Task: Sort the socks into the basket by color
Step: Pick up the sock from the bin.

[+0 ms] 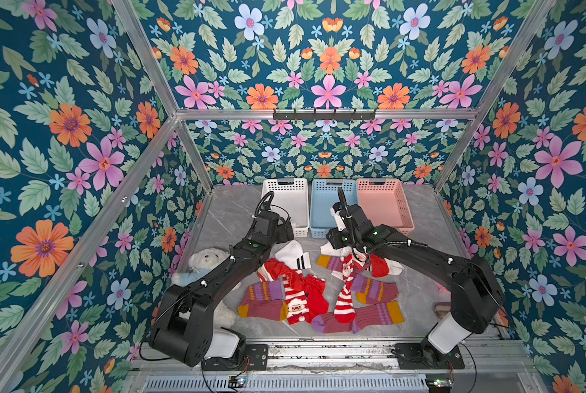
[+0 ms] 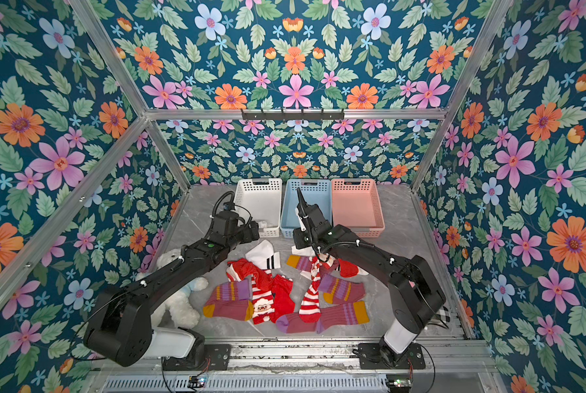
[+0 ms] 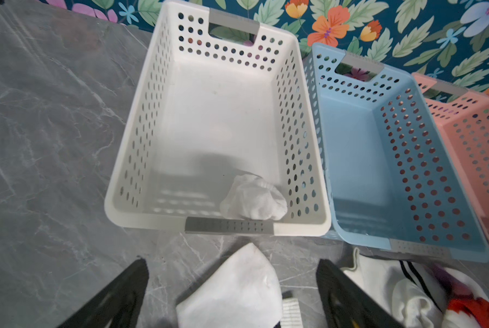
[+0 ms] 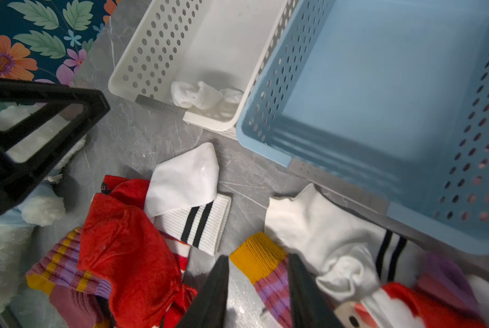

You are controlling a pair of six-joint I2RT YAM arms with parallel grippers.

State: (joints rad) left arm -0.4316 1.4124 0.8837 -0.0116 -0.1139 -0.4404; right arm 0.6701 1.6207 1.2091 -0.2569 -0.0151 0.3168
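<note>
We are barely started: the blue basket and pink basket show nothing inside. The white basket holds one balled white sock. The other socks lie overlapping on the worktop, beside a teddy bear. The left tool, spread wide and holding nothing, hangs over a white striped sock. The right tool, jaws partly apart, straddles a yellow-cuffed striped sock; we cannot tell if it grips.

crumpled white sock inside white basket, other socks in a heap nearby
</note>
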